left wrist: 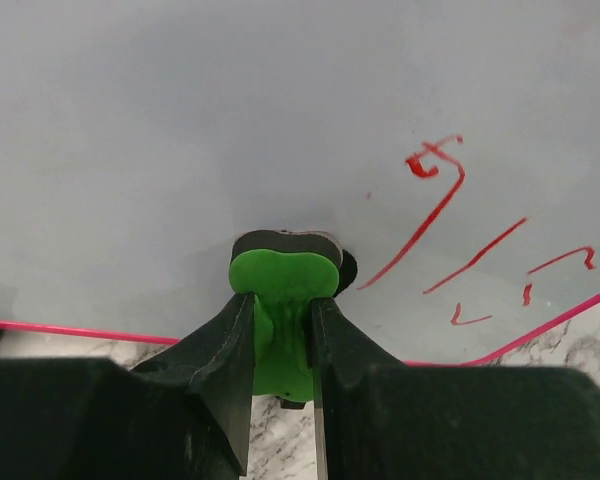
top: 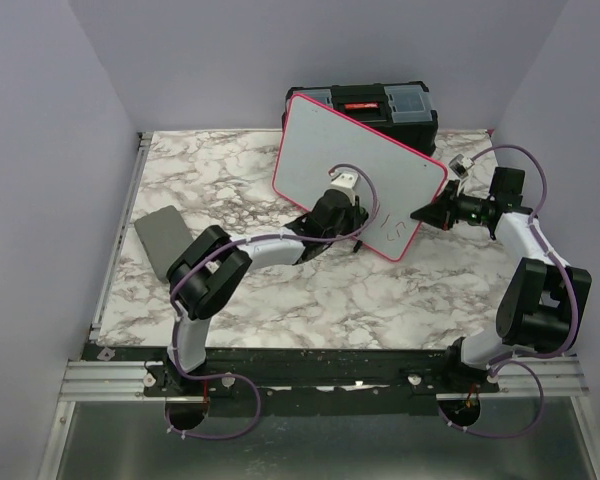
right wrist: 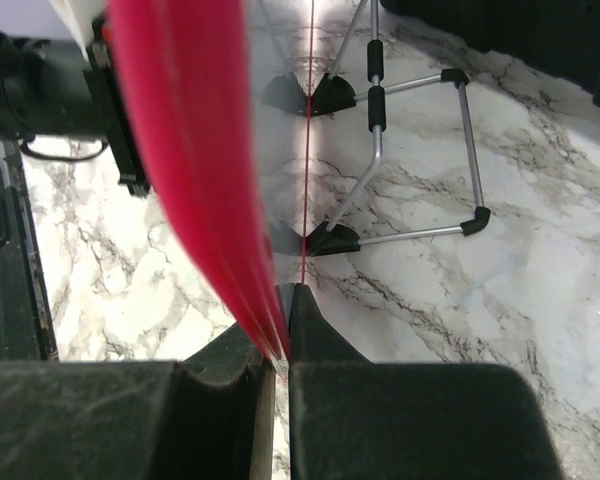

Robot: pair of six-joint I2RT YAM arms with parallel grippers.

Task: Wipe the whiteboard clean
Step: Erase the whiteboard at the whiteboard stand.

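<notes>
The marble-patterned tabletop (top: 400, 300) carries the large white rectangular whiteboard with a pink-red rim (top: 325, 150), which stands tilted near the back, just in front of a black plastic toolbox (top: 405, 105). A flat grey rectangular pad (top: 160, 240) lies at the table's left side. The right gripper (right wrist: 280, 335) is clenched on the board's right-hand rim. The left gripper (left wrist: 282, 330) grasps a small green eraser with a black pad (left wrist: 280, 275), pressed against the board's face near its lower edge. To the right of it, red handwriting (left wrist: 435, 200) (a few loose strokes) marks the white surface.
</notes>
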